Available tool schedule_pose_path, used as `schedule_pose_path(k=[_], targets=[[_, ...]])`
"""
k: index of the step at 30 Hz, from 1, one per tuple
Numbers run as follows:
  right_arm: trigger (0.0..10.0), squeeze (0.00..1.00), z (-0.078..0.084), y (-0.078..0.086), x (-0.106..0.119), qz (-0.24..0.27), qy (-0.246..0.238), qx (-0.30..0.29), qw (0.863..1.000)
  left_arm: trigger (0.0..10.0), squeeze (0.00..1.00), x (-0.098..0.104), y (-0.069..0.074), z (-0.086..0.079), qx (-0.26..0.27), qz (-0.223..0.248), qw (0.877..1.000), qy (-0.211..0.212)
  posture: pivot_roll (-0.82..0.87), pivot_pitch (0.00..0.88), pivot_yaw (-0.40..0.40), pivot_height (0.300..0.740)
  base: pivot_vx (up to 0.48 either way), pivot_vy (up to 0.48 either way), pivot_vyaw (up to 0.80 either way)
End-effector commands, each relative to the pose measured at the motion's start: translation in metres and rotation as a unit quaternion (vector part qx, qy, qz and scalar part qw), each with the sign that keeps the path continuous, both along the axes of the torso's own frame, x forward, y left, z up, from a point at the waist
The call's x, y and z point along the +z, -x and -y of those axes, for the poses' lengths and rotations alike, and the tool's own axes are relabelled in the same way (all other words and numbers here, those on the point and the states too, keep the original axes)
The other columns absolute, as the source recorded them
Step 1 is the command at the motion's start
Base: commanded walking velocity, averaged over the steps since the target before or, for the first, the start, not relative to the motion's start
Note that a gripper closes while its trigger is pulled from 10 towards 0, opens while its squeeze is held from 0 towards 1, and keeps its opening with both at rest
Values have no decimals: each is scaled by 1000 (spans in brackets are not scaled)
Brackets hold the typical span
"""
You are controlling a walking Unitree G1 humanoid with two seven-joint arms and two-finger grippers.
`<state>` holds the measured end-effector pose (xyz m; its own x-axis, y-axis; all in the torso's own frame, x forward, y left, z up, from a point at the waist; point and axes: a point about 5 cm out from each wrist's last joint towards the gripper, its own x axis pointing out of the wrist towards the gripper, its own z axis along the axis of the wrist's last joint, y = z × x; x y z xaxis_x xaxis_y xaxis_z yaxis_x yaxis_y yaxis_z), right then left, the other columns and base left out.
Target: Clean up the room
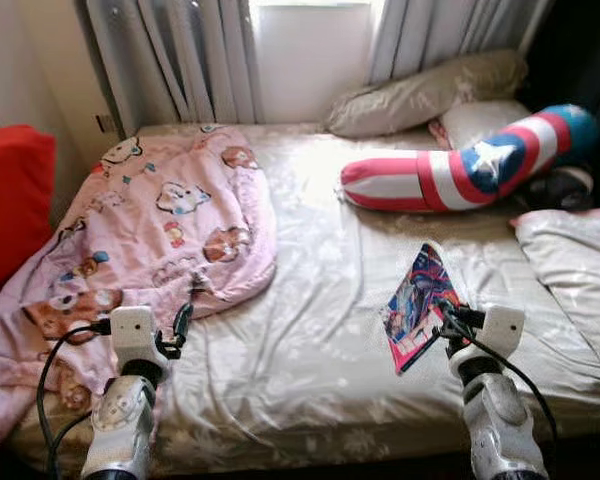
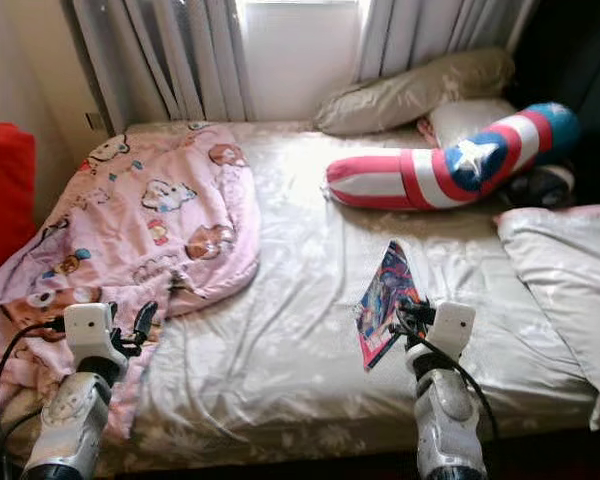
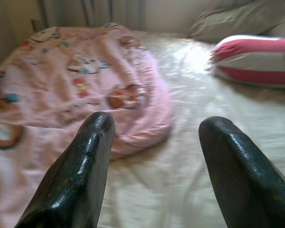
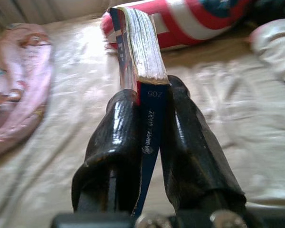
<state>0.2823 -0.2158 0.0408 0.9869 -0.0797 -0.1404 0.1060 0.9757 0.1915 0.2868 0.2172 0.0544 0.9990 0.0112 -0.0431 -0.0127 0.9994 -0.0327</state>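
A colourful comic book (image 1: 418, 305) is held upright above the bed's front right part, my right gripper (image 1: 450, 322) shut on its lower edge. In the right wrist view both black fingers (image 4: 118, 142) clamp the book's spine (image 4: 147, 118). My left gripper (image 1: 183, 325) hovers open over the front left of the bed, by the edge of the pink cartoon blanket (image 1: 165, 220). Its two fingers (image 3: 80, 175) stand wide apart with nothing between them. A red, white and blue bolster with a star (image 1: 470, 170) lies at the bed's far right.
The bed (image 1: 310, 330) has a crumpled beige sheet. Beige pillows (image 1: 420, 95) lie by the curtains and window at the back. Another pale pillow (image 1: 575, 265) sits at the right edge. A red cushion (image 1: 10, 200) stands at the left.
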Motion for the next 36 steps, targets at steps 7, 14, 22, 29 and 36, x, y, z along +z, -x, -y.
schedule_pose_path(k=[7,14,22,29,36], targets=[[10000,0,-4,-11,17,39,-1,9,999,10000,0,3,-1,-6,3,-1,1000,-5,34,31,-23,740,0,-410,0],[10000,0,-3,-11,16,33,2,13,999,10000,0,3,-1,-4,4,-3,1000,2,32,33,-28,740,0,-94,0],[10000,0,-2,-10,15,29,4,13,999,10000,0,1,0,1,-6,-6,1000,14,29,33,-32,740,0,0,0],[10000,0,0,-10,14,23,9,10,1000,10000,0,1,0,3,-12,-8,1000,17,30,31,-33,740,0,0,0],[10000,0,1,-9,11,16,14,3,1000,10000,0,1,1,3,-14,-7,1000,18,31,30,-32,740,182,0,0]])
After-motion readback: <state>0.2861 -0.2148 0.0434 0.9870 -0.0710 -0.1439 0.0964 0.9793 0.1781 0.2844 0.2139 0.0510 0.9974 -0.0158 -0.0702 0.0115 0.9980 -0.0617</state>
